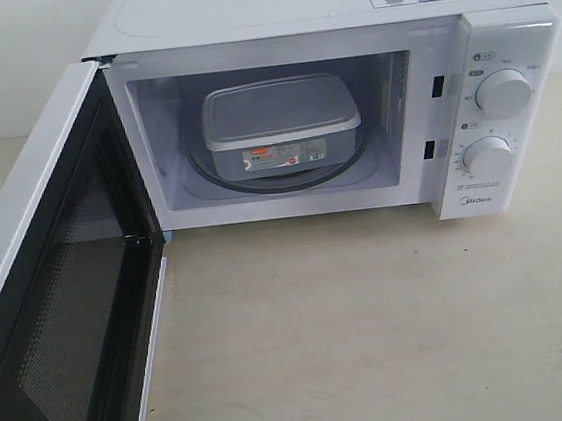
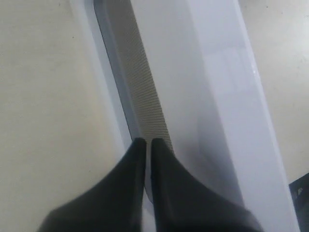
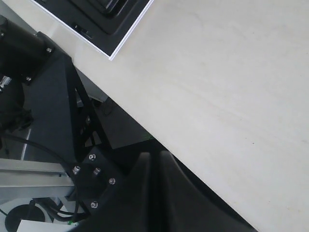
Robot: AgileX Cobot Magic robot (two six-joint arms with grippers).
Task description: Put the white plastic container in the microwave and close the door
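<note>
The white plastic container [image 1: 280,125] sits on the glass turntable inside the microwave [image 1: 488,78], its red-and-white label facing out. The door [image 1: 54,295] stands wide open to the left, dark mesh window and black inner frame showing. My left gripper [image 2: 145,141] is shut with nothing between its fingers. Its tips are right at the door's outer face [image 2: 169,72], by the mesh window strip [image 2: 142,92] and beside the door's plain white upper part. My right gripper [image 3: 160,154] is shut and empty, hanging off the table edge. Neither gripper shows in the exterior view.
The pale table [image 1: 374,331] stretches in front of the microwave. In the right wrist view a corner of the open door [image 3: 96,24] overhangs the table [image 3: 222,87], and a black metal stand [image 3: 58,106] with cables lies beyond the table's edge.
</note>
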